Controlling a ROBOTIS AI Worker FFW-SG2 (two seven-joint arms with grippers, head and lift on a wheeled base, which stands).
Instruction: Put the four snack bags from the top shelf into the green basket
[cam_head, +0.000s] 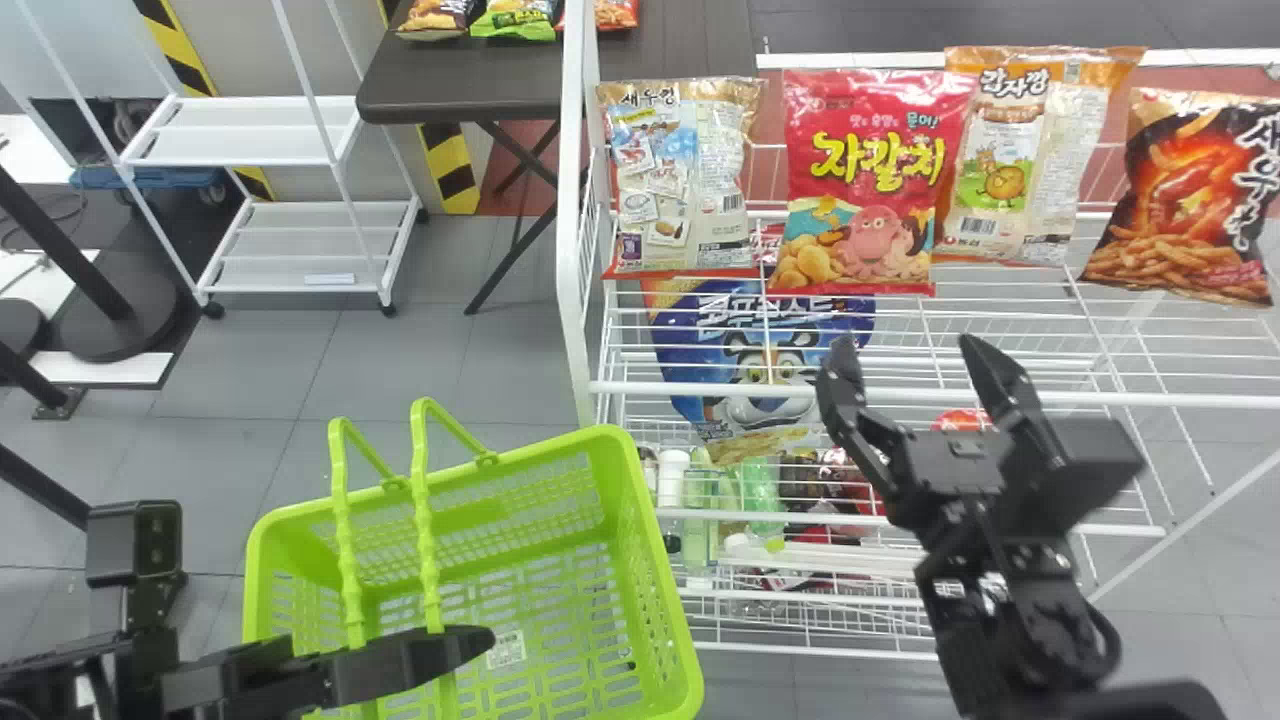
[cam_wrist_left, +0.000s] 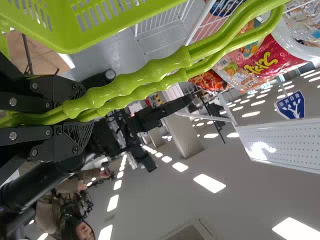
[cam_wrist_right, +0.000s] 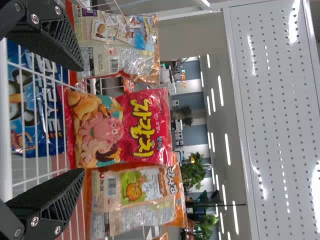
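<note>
Four snack bags (cam_head: 870, 200) stand on the top shelf (cam_head: 700, 387), my right gripper (cam_head: 908, 347) before it, jaws spread. Left of the shelf, my left gripper (cam_head: 440, 655) pinches the green basket (cam_head: 668, 600) by its handles (cam_head: 345, 520). Wrist views add a perforated panel (cam_wrist_right: 275, 125) above the shelf; the head view, a dark surface (cam_head: 460, 85) beyond.
</note>
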